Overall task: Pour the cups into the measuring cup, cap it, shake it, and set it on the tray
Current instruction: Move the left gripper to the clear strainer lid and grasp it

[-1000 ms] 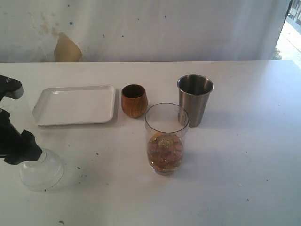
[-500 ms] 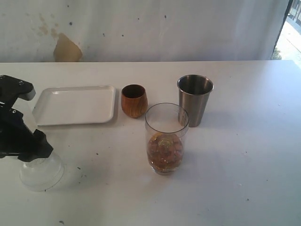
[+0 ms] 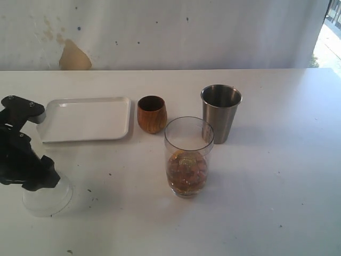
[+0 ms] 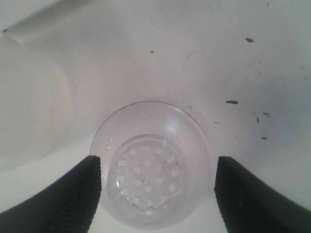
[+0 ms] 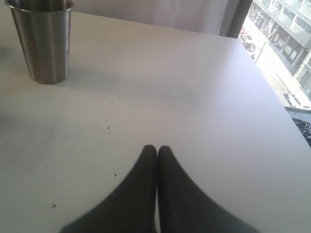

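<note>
Left gripper over the cap; right gripper clenched and empty.

On the white table, the tray lies behind and well to the left of the measuring cup, whose lower half holds brownish lumps. The steel tumbler stands just behind-right of the measuring cup and the wooden cup just behind-left. The cap sits well to its front-left. Only the left wrist view shows the cap's perforated centre and the jaws spread either side of its rim; whether they touch it cannot be told. Only the right wrist view shows the right gripper, its fingers pressed together above bare table, with the tumbler the only vessel in sight.
</note>
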You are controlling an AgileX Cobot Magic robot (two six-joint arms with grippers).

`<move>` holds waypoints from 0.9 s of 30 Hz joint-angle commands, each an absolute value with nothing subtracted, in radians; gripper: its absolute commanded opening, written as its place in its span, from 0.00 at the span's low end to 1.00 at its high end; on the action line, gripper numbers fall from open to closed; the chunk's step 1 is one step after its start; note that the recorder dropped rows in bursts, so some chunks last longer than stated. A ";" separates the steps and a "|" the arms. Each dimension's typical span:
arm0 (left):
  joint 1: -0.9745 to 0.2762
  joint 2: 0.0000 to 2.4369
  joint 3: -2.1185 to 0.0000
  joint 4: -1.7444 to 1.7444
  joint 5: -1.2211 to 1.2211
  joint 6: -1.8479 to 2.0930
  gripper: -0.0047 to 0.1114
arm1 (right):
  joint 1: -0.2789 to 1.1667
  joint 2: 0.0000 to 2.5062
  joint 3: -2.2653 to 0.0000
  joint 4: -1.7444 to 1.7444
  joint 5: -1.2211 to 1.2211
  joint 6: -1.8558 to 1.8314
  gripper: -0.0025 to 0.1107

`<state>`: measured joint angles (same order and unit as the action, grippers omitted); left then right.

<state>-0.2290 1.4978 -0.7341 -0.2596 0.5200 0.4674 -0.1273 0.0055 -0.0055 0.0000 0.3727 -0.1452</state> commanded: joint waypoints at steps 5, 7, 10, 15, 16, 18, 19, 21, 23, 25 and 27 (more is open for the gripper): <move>-0.235 1.514 -0.728 -0.166 0.521 0.362 0.60 | -0.130 0.000 0.000 0.000 0.368 -0.154 0.02; -0.235 1.514 -0.728 -0.166 0.521 0.360 0.58 | -0.130 0.000 0.000 0.000 0.368 -0.154 0.02; -0.235 1.514 -0.728 -0.181 0.514 0.351 0.44 | -0.130 0.000 0.000 0.000 0.368 -0.154 0.02; -0.235 1.514 -0.728 -0.211 0.520 0.357 0.35 | -0.130 0.000 0.000 0.000 0.368 -0.154 0.02; -0.235 1.514 -0.728 -0.211 0.525 0.355 0.34 | -0.130 0.000 0.000 0.000 0.368 -0.154 0.02; -0.235 1.514 -0.736 -0.213 0.552 0.355 0.26 | -0.130 0.000 0.000 0.000 0.368 -0.154 0.02; -0.235 1.514 -0.748 -0.213 0.581 0.355 0.19 | -0.130 0.000 0.000 0.000 0.368 -0.154 0.02; -0.235 1.514 -0.773 -0.216 0.646 0.382 0.04 | -0.130 0.000 0.000 0.000 0.368 -0.154 0.02; -0.235 1.514 -0.805 -0.218 0.708 0.391 0.04 | -0.130 0.000 0.000 0.000 0.368 -0.154 0.02; -0.235 1.514 -0.836 -0.233 0.770 0.388 0.04 | -0.130 0.000 0.000 0.000 0.368 -0.154 0.02; -0.235 1.512 -0.864 -0.254 0.828 0.388 0.04 | -0.130 0.000 0.000 0.000 0.368 -0.154 0.02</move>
<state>-0.2290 1.5150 -0.8242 -0.2235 0.7527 0.3837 -0.1273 0.0055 -0.0055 0.0000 0.3727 -0.1452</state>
